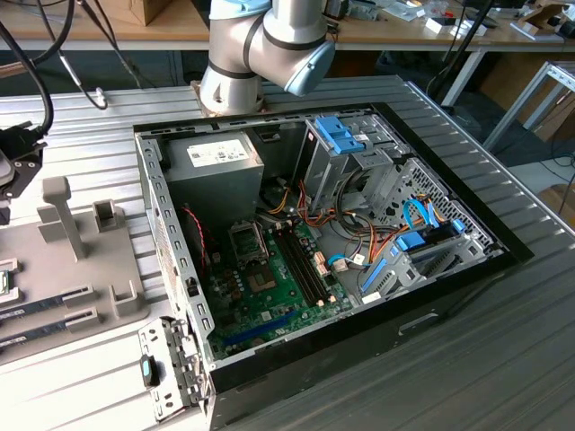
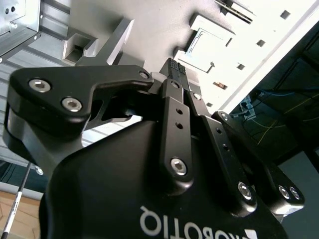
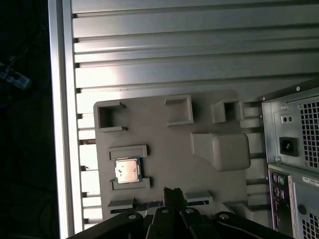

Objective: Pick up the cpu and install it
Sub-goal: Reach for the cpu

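I hold the end effector (image 3: 173, 192) closed and empty above the grey fixture plate (image 3: 169, 124).
The cpu (image 3: 128, 171) lies flat in its bracketed seat there, toward the table (image 3: 174, 50) edge.

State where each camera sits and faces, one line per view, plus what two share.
Exterior view: off-robot, looking down into the open computer case; the arm shows behind it.
First wrist view: on the wrist, looking down past the gripper at the grey tray holding the cpu.
Second wrist view: close behind the gripper's body, looking along its shut fingers.
Shared: both wrist views show the gripper and tray.
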### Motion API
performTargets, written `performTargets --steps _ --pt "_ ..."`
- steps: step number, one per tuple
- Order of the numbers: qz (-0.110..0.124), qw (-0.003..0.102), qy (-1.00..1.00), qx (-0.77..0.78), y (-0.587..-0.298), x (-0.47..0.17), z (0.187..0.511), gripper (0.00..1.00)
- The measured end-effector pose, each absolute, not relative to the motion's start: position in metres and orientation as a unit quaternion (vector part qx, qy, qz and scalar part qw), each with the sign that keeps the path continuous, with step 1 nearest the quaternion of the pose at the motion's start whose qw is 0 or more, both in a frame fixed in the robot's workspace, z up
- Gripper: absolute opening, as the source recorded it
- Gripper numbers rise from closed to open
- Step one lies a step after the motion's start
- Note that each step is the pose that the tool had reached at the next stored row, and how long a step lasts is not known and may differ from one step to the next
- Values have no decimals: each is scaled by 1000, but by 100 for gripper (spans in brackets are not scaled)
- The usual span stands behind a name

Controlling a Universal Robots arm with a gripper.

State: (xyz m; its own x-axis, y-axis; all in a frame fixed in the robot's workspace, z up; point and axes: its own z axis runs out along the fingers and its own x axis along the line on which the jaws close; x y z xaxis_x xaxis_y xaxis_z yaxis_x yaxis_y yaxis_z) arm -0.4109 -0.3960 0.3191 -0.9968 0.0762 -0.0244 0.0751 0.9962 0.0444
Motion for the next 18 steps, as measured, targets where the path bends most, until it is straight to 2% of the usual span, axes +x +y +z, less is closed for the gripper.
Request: performTargets --steps 18 --pt "22 13 999 38 -395 -427 308 11"
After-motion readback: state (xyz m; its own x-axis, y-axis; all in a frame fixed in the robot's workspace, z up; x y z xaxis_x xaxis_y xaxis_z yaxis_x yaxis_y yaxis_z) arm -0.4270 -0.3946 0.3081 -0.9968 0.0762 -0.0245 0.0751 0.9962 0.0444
